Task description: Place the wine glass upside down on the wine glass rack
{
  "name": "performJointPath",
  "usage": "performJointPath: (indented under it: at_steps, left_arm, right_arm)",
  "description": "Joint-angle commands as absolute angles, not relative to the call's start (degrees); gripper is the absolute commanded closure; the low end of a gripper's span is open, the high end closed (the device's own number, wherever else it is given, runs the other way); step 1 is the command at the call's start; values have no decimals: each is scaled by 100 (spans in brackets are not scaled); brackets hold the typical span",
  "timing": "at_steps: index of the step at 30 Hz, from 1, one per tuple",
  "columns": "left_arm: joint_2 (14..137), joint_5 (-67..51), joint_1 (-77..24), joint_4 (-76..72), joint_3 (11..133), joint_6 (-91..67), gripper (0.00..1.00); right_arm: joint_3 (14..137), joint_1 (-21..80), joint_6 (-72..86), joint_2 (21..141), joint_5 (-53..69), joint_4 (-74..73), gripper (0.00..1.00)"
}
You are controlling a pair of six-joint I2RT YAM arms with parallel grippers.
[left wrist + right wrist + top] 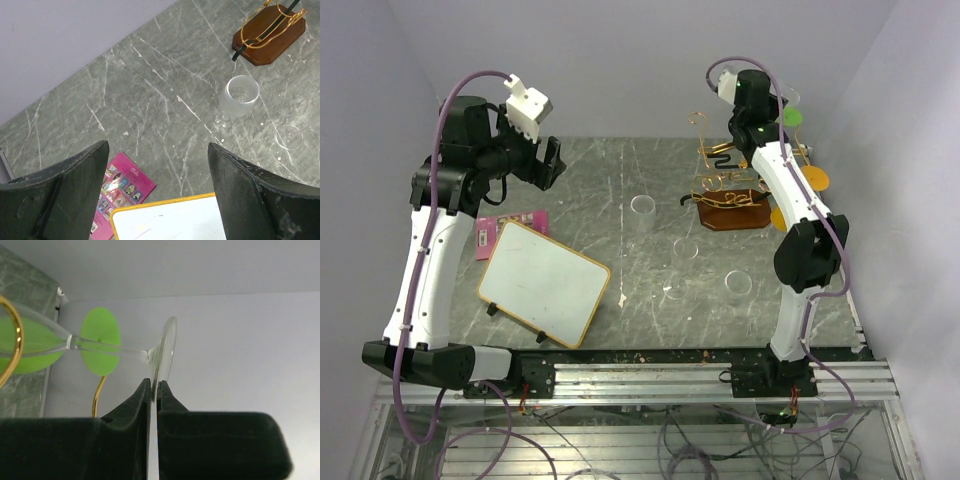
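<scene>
Right gripper (154, 386) pinches wine glass (162, 352) foot rim; stem runs to 9 o'clock, wine glass rack (19, 337) wire crossing bowl. Left gripper (157, 147) spread, empty; whiteboard (165, 220) 6 o'clock, spare glass (240, 95) 2 o'clock.

Bowl of wine glass (112, 349) past left edge; wine glass rack (261, 52) top past upper edge

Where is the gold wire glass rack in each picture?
Top external: the wine glass rack stands right of centre, toward the back.
Left wrist: top right corner.
Right wrist: only its gold wire loops show, at the left edge.
Shared landmark: the grey marbled table.
</scene>
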State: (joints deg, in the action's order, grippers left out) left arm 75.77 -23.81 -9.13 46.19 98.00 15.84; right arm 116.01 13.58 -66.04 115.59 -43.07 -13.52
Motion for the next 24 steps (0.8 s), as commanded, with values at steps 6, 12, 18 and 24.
performJointPath:
  at_steps: [6, 12, 18, 24]
  left_arm:
    - [7506, -2530, -861, 4620, 9875, 1620, 10]
    - [7528, -2530, -857, 4623, 9844, 1659, 10]
    - [7605, -2566, -861, 4636, 9900, 1661, 10]
    - [7701, -2578, -861, 4639, 9912, 1661, 10]
  right_arm:
    - [11444, 1389, -6753, 11351, -4098, -1680, 100]
    - [11309, 1423, -6826, 11301, -4035, -1852, 100]
    - [11432, 1485, -6632, 11306, -3806, -2229, 100]
    - [11551, 1552, -6550, 11367, -3731, -2414, 100]
